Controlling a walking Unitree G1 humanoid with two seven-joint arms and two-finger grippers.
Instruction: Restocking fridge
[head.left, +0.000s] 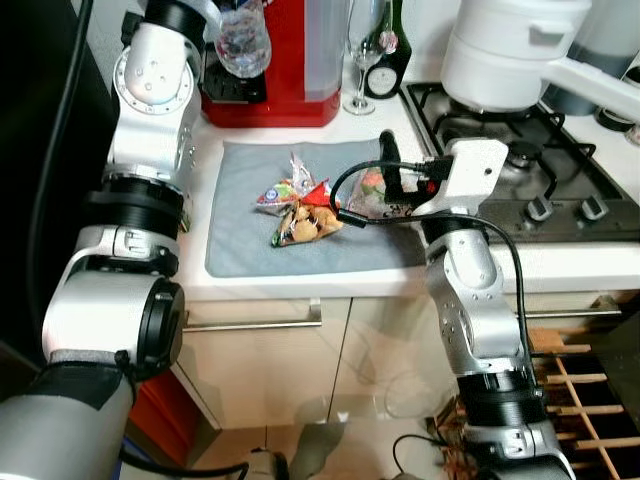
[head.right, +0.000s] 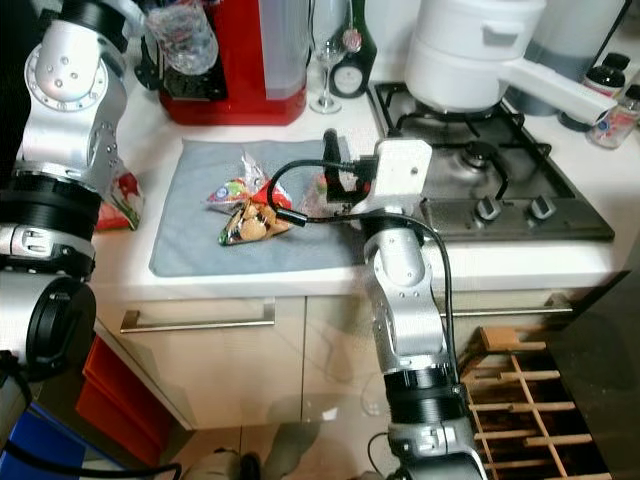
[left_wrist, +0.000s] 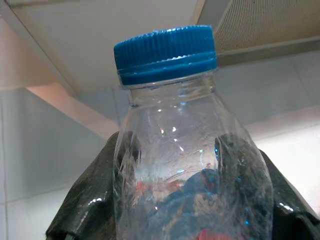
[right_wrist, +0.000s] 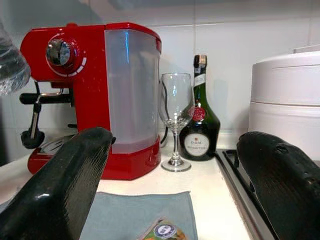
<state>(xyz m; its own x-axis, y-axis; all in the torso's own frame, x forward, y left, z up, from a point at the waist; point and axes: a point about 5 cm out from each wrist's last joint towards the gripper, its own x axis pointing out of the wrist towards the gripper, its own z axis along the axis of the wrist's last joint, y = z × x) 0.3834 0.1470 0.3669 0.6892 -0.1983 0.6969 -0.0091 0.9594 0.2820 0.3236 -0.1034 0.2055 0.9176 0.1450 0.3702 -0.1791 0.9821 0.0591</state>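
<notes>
Home kitchen: gas hob (head.left: 520, 150), red coffee machine (right_wrist: 95, 95), cabinets w/ countertop (head.left: 300, 285).

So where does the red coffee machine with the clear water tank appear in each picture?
Left eye view: red coffee machine, top centre, behind the grey cloth mat.
Right eye view: top, left of centre.
Left wrist view: not in it.
Right wrist view: left half.
Shared landmark: the clear wine glass beside it.

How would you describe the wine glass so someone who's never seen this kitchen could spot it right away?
Start at the big red coffee machine at the back of the white counter. Just beside it, toward the gas hob, stands the wine glass, upright on its stem. Unlike the dark green bottle beside it, it is clear and empty.
</notes>
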